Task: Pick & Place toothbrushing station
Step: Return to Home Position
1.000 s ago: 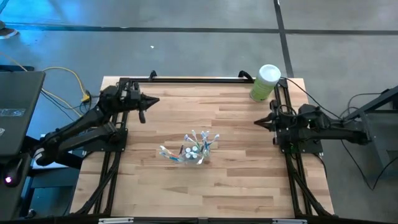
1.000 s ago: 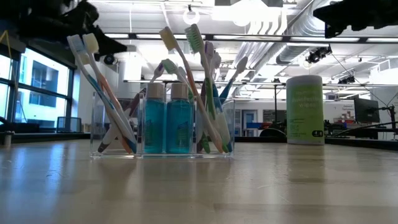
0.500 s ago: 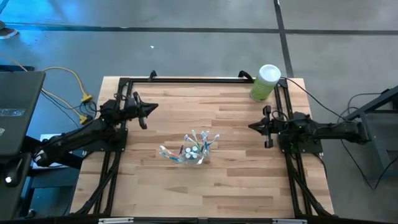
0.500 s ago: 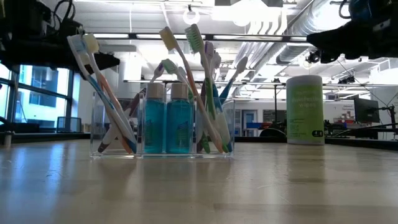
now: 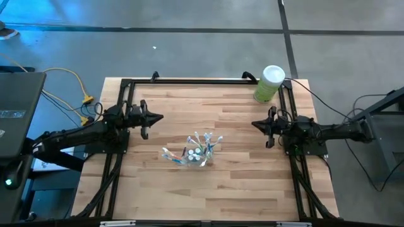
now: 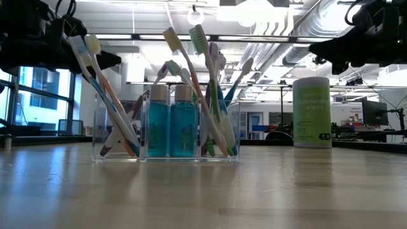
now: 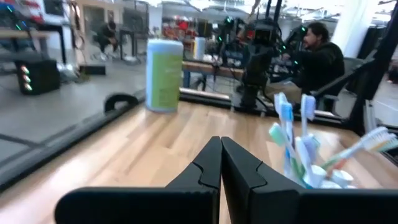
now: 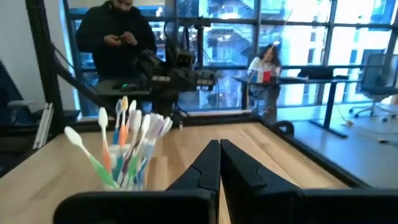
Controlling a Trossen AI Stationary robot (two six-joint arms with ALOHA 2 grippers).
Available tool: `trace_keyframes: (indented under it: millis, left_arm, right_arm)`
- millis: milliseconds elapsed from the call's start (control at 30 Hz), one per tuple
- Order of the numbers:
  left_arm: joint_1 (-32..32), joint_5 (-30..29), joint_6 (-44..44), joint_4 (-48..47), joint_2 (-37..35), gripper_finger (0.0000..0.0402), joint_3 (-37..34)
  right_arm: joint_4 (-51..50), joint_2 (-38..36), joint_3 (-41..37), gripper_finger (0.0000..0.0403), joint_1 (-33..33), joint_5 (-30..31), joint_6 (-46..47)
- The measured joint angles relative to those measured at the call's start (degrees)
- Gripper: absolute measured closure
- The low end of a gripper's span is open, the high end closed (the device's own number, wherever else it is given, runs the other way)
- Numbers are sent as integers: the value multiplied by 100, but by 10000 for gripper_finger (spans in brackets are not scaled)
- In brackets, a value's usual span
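A clear plastic holder (image 6: 165, 137) stands on the wooden table near its middle (image 5: 196, 151). It holds several multicoloured toothbrushes (image 6: 197, 76), leaning outward, and four teal bottles with white caps (image 6: 170, 124) standing upright. The holder also shows in the left wrist view (image 7: 311, 162) and the right wrist view (image 8: 127, 149). My left gripper (image 5: 159, 118) is shut and empty, above the table to the holder's left and a little farther back. My right gripper (image 5: 255, 124) is shut and empty, to the holder's right.
A light-green canister with a white lid (image 5: 269, 83) stands at the table's far right corner. A black frame rail (image 5: 189, 81) runs along the far edge and down both sides. People stand in the room beyond the table (image 8: 118, 37).
My left gripper has come down and toward the table's near edge, levelling out. My right gripper has gone toward the table's left, nearer the holder, and has come lower in the low view. The holder has stayed still.
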Motion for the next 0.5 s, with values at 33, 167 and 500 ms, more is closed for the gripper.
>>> trace_keyframes:
  millis: [33,167,500]
  left_arm:
    - [-53,1,-44,-70,-4,400,0]
    - [-266,40,-359,-254,-78,400,-4]
    - [-665,569,-376,-1741,-922,400,421]
  right_arm:
    - [61,0,-2,400,86,115,-36]
    - [384,0,-2,400,436,729,-309]
    - [47,-838,-6,400,834,1155,-911]
